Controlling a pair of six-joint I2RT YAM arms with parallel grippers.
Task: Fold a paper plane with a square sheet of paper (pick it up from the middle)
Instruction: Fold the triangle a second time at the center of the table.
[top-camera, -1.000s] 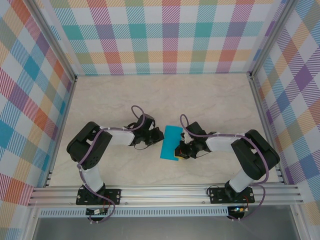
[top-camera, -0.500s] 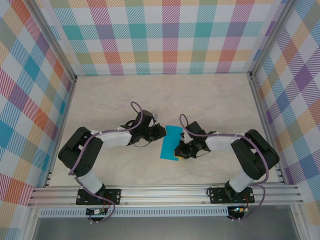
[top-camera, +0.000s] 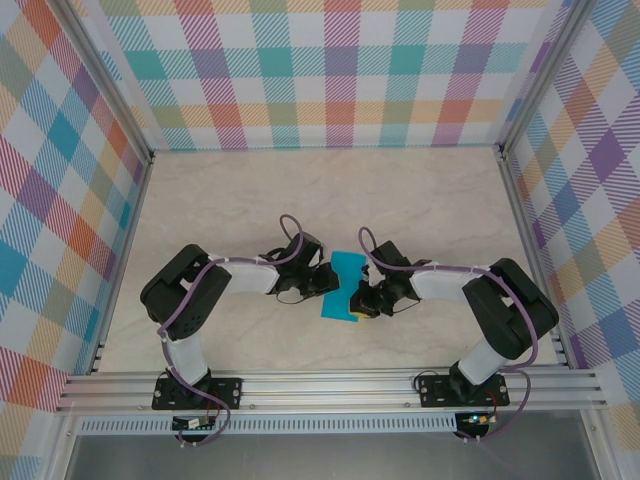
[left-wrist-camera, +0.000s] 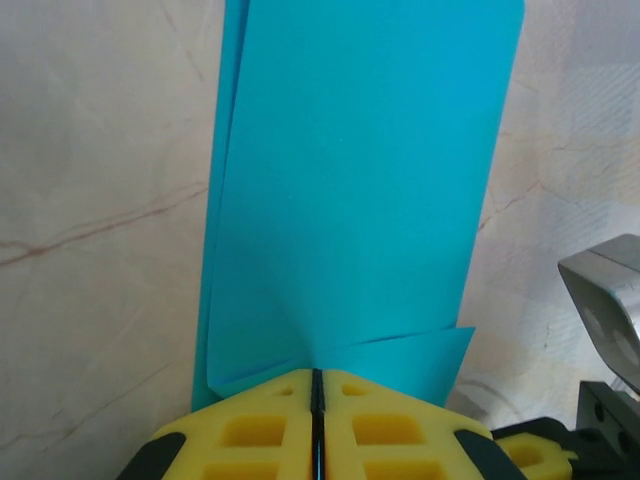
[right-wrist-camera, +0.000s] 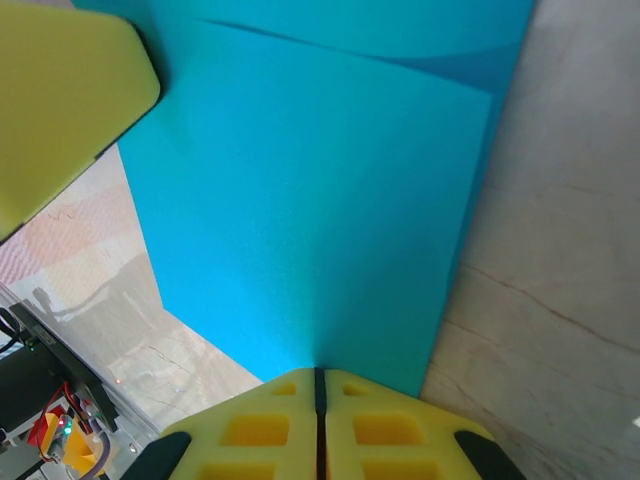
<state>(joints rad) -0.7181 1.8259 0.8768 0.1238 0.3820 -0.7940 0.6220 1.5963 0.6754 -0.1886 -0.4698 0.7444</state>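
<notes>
Two grippers flanked the folded paper (top-camera: 343, 283) at the middle of the table (top-camera: 220, 200), seen from above: left gripper (top-camera: 326, 283) on its left edge, right gripper (top-camera: 358, 300) at its near right. Left wrist view: fingers (left-wrist-camera: 255, 432) closed, pressing on the paper. Right wrist view: fingers closed on the paper. Equal, gentle pressure would suit creasing.

The left end effector (left-wrist-camera: 316, 378) presses on the folded square sheet of paper (left-wrist-camera: 360, 200) at its left edge.

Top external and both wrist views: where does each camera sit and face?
Top external: above, behind the bases, looking down at the table; both arms, left hand and right hand at the teal paper.
Left wrist: looks along its shut yellow fingers onto the paper.
Right wrist: likewise, from the opposite edge.
Shared: the paper.
</notes>
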